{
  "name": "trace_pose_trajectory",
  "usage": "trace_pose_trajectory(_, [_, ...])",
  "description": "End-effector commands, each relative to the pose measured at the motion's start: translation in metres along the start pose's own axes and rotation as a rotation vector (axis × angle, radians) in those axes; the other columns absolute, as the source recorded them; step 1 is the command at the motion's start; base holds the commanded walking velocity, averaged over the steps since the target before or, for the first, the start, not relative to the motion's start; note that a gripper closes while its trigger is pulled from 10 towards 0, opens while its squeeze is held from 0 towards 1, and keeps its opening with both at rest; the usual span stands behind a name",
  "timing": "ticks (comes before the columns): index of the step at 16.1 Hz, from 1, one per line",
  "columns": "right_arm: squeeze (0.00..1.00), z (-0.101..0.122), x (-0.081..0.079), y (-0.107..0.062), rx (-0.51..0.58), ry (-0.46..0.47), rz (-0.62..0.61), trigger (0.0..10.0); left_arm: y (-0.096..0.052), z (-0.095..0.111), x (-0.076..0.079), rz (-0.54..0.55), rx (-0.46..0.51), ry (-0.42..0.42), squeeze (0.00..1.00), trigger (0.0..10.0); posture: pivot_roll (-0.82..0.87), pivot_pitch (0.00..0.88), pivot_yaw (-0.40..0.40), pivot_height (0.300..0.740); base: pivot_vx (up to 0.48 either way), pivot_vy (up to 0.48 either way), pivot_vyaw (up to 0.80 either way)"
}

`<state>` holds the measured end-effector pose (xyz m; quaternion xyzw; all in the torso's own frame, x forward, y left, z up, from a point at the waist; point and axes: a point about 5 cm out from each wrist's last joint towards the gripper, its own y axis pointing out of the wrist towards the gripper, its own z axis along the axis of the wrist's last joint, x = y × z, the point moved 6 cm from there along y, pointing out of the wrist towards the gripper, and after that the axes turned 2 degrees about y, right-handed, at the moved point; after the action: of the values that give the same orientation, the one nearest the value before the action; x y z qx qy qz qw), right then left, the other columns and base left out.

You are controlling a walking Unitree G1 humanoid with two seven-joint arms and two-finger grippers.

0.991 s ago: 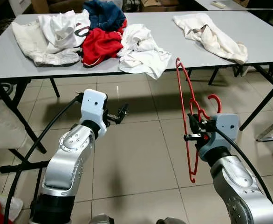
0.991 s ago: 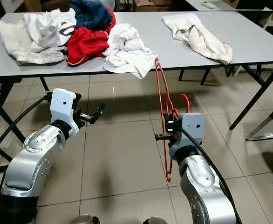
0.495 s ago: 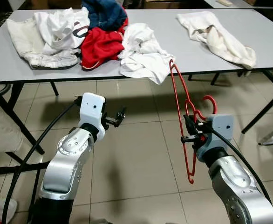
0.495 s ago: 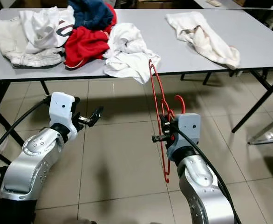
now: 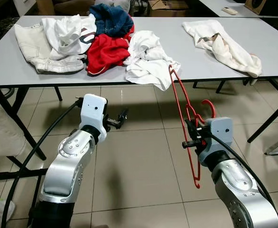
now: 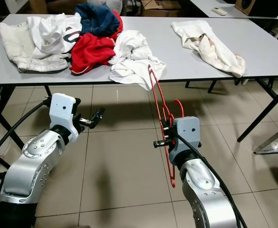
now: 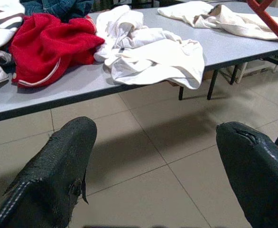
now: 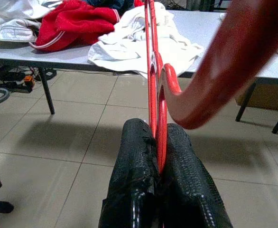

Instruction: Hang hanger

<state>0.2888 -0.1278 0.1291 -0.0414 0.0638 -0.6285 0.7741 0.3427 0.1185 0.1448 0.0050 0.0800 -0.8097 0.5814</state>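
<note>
A red plastic hanger (image 5: 182, 97) stands nearly upright in front of me over the tiled floor, its hook (image 5: 209, 105) curling toward my right wrist. My right gripper (image 5: 190, 137) is shut on the hanger's middle; the right wrist view has both black fingers (image 8: 134, 161) pinching the red bar (image 8: 153, 71). My left gripper (image 5: 122, 117) is held out over the floor to the left, open with nothing between its fingers (image 7: 58, 161). The hanger's top reaches the table's front edge.
A long grey table (image 5: 15, 66) spans the back with a pile of white, red and blue clothes (image 5: 106, 45) at its left and a cream garment (image 5: 224, 42) at its right. Black table legs (image 5: 269, 116) stand at both sides. Tiled floor (image 5: 139, 171) lies below.
The camera has shifted, so the table sits lower and fuller in view. My right gripper keeps the hanger; both arms hold about the same pose.
</note>
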Motion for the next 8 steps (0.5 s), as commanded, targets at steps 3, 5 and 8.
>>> trace_pose_trajectory(3, [0.00,-0.003,0.006,0.001,-0.002,0.033,-0.033,10.0,0.001,0.005,-0.001,-0.001,0.018,0.013,0.78,10.0,-0.03,0.018,-0.028,0.740,0.325,0.000,0.29])
trace_pose_trajectory(5, [0.00,-0.007,0.016,0.001,-0.029,0.041,-0.081,10.0,0.002,0.007,-0.001,-0.004,0.021,0.016,0.77,10.0,-0.03,0.018,-0.024,0.740,0.328,0.000,0.00])
trace_pose_trajectory(8, [0.00,-0.006,0.017,0.000,-0.020,0.082,-0.079,10.0,0.002,0.006,0.001,-0.010,0.021,0.016,0.77,10.0,-0.03,0.022,-0.019,0.740,0.331,0.000,0.00])
